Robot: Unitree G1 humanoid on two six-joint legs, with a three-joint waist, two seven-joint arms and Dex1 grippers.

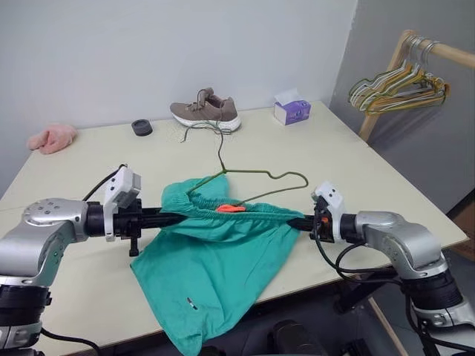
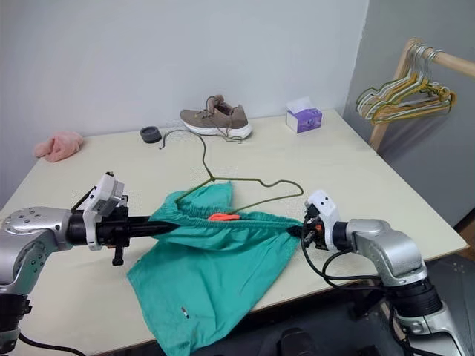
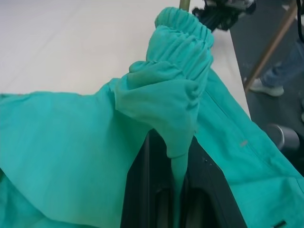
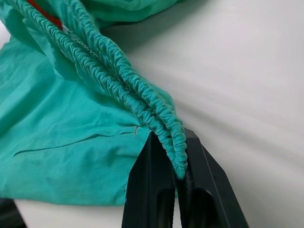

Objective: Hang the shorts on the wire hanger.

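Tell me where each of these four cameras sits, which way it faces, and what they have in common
Left eye view: on the head, looking forward and down at the table; both arms show, left gripper and right gripper each clamped on the shorts.
Right eye view: beside it, same scene with the wire hanger.
Left wrist view: along its own fingers pinching fabric.
Right wrist view: along its fingers gripping the waistband.
Shared: all four show the shorts.
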